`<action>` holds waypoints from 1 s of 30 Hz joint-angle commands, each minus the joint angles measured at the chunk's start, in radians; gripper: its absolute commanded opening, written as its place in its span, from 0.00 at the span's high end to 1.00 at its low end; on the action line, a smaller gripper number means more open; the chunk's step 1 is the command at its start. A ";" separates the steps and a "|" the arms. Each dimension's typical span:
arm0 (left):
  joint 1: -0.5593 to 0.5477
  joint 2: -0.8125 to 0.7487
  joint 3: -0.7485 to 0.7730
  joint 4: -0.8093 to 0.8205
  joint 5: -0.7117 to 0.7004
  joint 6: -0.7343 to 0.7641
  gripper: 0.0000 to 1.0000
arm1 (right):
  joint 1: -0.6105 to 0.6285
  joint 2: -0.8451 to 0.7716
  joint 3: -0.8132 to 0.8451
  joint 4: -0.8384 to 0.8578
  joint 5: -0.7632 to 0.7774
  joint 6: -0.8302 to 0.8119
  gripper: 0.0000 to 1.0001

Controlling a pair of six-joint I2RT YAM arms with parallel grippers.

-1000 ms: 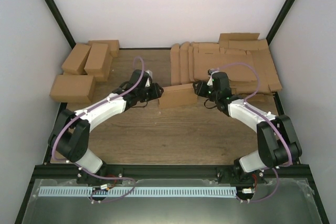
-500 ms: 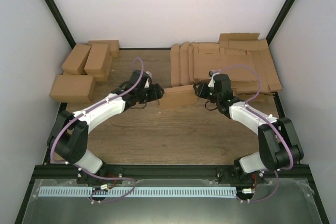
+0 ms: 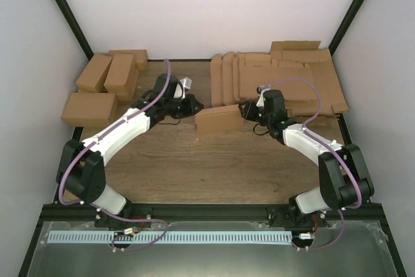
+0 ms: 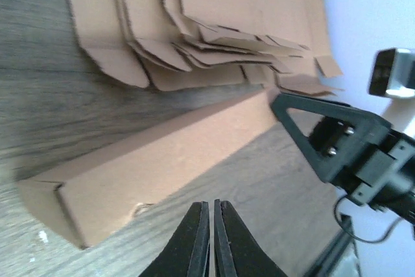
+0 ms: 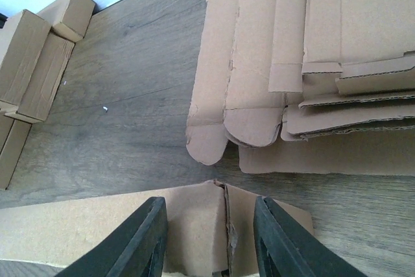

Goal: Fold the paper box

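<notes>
At ten o'clock on the table (image 3: 194,167), folded cartons (image 3: 97,89) are stacked. The left gripper (image 3: 193,103) is seen pressed shut, empty, just off the ten o'clock corner of the paper box (image 3: 219,119). The box is laid mid-table. Its three o'clock end is straddled by the right gripper (image 3: 244,111), fingers part-spread; contact cannot be told. At one o'clock, flat blanks (image 3: 285,79) are piled.

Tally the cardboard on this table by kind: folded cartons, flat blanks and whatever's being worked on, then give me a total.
folded cartons, far left: 4
paper box, centre: 1
pile of flat blanks, far right: 1 (overlapping sheets, not countable)
Total: 6
</notes>
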State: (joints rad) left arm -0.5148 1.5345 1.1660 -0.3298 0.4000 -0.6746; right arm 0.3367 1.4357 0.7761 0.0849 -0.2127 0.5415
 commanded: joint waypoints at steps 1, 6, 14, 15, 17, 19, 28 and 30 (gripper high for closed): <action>0.013 0.023 -0.031 0.103 0.142 -0.015 0.96 | -0.003 0.047 -0.008 -0.161 -0.008 -0.031 0.62; 0.049 0.055 -0.183 0.302 0.197 -0.089 0.96 | -0.002 0.054 -0.013 -0.154 -0.017 -0.029 0.63; 0.078 0.120 -0.327 0.484 0.281 -0.156 0.96 | -0.002 0.035 -0.007 -0.161 -0.023 -0.035 0.63; 0.078 0.118 -0.330 0.485 0.281 -0.155 0.96 | -0.002 0.027 -0.001 -0.169 -0.019 -0.038 0.63; 0.078 0.101 -0.323 0.468 0.278 -0.149 0.96 | -0.002 0.008 0.013 -0.181 -0.016 -0.045 0.62; 0.078 0.075 -0.302 0.437 0.273 -0.138 0.96 | -0.002 -0.002 0.032 -0.198 -0.014 -0.051 0.62; 0.155 0.037 -0.127 0.343 0.356 -0.067 0.96 | -0.002 0.021 0.045 -0.210 -0.032 -0.044 0.63; 0.161 0.055 -0.116 0.351 0.366 -0.068 0.96 | -0.002 0.027 0.042 -0.206 -0.035 -0.043 0.63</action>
State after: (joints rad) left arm -0.3767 1.5929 1.0019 0.0387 0.7284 -0.7769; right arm 0.3359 1.4307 0.8238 -0.0177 -0.2306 0.5121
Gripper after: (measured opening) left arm 0.039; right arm 0.376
